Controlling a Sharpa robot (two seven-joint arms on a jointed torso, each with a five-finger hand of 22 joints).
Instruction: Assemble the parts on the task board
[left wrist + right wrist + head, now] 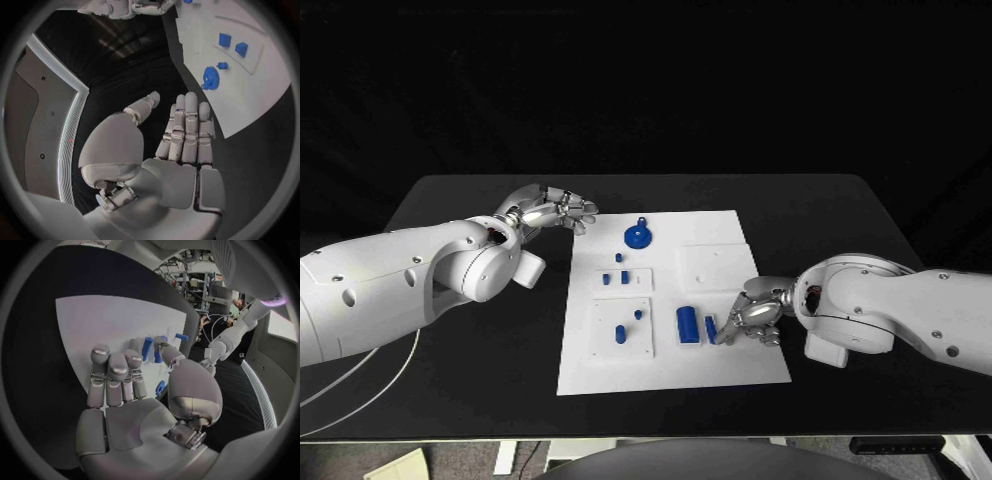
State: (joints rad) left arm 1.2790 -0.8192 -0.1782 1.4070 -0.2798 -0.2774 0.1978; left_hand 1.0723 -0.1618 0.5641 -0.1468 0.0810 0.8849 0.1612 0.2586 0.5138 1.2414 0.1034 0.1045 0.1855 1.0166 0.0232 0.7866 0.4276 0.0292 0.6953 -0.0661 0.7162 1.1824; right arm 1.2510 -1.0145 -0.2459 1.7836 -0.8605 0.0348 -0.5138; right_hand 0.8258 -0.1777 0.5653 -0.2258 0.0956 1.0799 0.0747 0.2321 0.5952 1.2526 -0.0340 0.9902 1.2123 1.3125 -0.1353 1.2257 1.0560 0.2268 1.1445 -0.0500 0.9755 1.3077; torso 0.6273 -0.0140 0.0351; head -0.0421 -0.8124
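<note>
Two silver many-fingered hands flank the white rectangular task board [718, 365] on the black table [459, 370]. The left hand [554, 211], off the board's far left corner, holds nothing, fingers straight and apart in its wrist view. The right hand [756, 315] hovers near a small blue bar [711, 329] beside a blue block [688, 325].
</note>
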